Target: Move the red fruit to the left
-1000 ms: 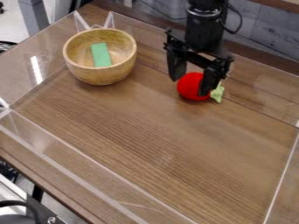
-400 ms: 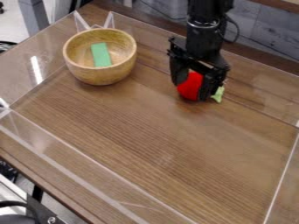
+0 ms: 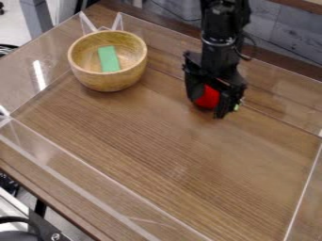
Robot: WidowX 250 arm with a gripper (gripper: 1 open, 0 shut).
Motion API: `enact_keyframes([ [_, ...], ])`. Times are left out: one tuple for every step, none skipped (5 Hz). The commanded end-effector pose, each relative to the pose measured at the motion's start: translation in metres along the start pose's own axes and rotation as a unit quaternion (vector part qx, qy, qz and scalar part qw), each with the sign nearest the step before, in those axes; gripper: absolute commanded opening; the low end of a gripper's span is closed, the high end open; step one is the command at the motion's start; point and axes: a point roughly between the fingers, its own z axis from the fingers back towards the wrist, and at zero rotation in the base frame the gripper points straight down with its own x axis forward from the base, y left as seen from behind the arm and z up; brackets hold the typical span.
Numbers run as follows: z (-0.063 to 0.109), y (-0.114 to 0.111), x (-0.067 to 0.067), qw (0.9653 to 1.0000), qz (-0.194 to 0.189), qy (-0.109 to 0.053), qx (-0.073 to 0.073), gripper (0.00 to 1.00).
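The red fruit [image 3: 208, 95] lies on the wooden table at the right rear, its green leafy stub [image 3: 234, 102] poking out to the right. My gripper [image 3: 210, 97] points straight down over it, open, with one black finger on each side of the fruit. The fingertips [image 3: 190, 93] are low, near the table surface. Whether the fingers touch the fruit I cannot tell.
A wooden bowl [image 3: 88, 77] with a flat green piece [image 3: 109, 58] inside stands at the rear left. Clear plastic walls [image 3: 38, 149] ring the table [image 3: 176, 169]. The wood between bowl and fruit is bare.
The gripper has sunk lower around the red fruit, jaws still open. The fruit and the bowl have stayed where they were.
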Motion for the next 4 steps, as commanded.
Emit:
enact_keyframes([
  [0.012, 0.009, 0.009, 0.9994, 0.022, -0.026, 0.001, 1.00],
  [0.014, 0.020, 0.015, 0.9986, 0.040, -0.034, 0.002, 1.00],
  [0.012, 0.018, 0.012, 0.9973, 0.062, -0.040, 0.001, 1.00],
  [0.005, 0.013, 0.012, 0.9964, 0.075, -0.041, 0.001, 1.00],
])
